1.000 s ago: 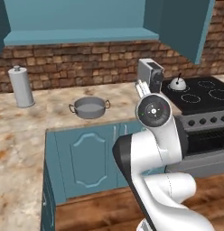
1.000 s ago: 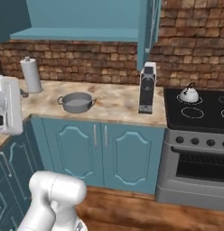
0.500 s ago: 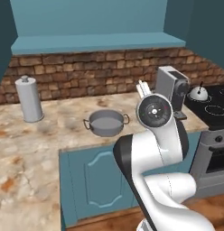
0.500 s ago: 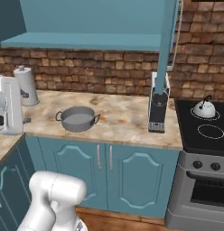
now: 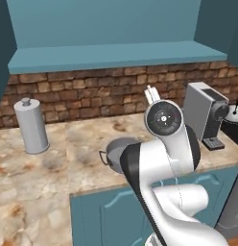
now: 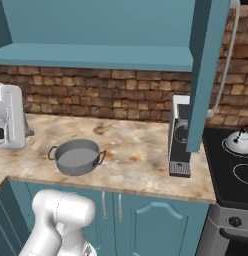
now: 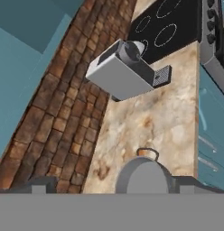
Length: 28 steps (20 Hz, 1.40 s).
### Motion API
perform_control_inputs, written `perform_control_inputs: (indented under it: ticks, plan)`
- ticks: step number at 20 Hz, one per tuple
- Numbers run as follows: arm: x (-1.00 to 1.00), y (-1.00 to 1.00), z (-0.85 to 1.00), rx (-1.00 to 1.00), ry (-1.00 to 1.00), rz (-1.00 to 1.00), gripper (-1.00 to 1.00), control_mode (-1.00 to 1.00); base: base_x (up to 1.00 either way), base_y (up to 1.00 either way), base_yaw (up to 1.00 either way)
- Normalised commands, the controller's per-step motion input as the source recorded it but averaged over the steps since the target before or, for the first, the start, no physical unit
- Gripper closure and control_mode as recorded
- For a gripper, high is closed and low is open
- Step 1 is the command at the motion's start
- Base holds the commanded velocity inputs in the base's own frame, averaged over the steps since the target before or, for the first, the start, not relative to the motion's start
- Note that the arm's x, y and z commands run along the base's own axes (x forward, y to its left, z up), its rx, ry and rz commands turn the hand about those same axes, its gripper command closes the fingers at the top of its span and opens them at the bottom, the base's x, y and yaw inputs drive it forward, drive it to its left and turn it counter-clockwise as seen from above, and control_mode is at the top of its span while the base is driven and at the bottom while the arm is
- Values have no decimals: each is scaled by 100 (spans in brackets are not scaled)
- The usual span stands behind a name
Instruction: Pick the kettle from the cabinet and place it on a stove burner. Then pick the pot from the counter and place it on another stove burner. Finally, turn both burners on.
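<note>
The grey pot (image 6: 76, 156) sits lidless on the marbled counter (image 6: 136, 160); in the left base view the pot (image 5: 110, 154) is half hidden behind my arm. In the hand view the pot (image 7: 142, 178) lies low in the middle, and my gripper (image 7: 116, 185) stands open, its tips wide apart on either side of it and still above it. The silvery kettle (image 6: 239, 141) rests on a ring of the black cooktop (image 6: 231, 186), with a bare ring (image 6: 244, 173) in front of it. The teal cabinet shelf (image 6: 96, 56) overhead holds nothing.
A grey coffee machine (image 6: 179, 134) stands on the counter between the pot and the stove. An open cabinet door (image 6: 208, 75) hangs above it. A tall grey canister (image 5: 30, 126) stands at the far left against the brick wall (image 5: 101, 98).
The base has driven toward the counter, so both base views shifted: pot and coffee machine now look larger and nearer. The gripper stays open.
</note>
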Motion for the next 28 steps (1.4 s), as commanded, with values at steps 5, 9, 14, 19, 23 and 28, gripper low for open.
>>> perform_control_inputs:
  ticks: [5,9,14,19,23,28]
  plan:
    - [0,0,0,0,0,0,-100,100,71,33,-1]
    - [0,0,0,0,0,0,-100,100,43,25,-2]
    - [-5,0,-21,0,0,-1,-100,-100,0,0,0]
    - [-3,0,-34,4,6,-5,-100,-100,0,0,0]
    - [-4,0,-36,8,11,-7,-100,-100,0,0,0]
    - [-3,0,-42,9,13,-6,-100,-100,0,0,0]
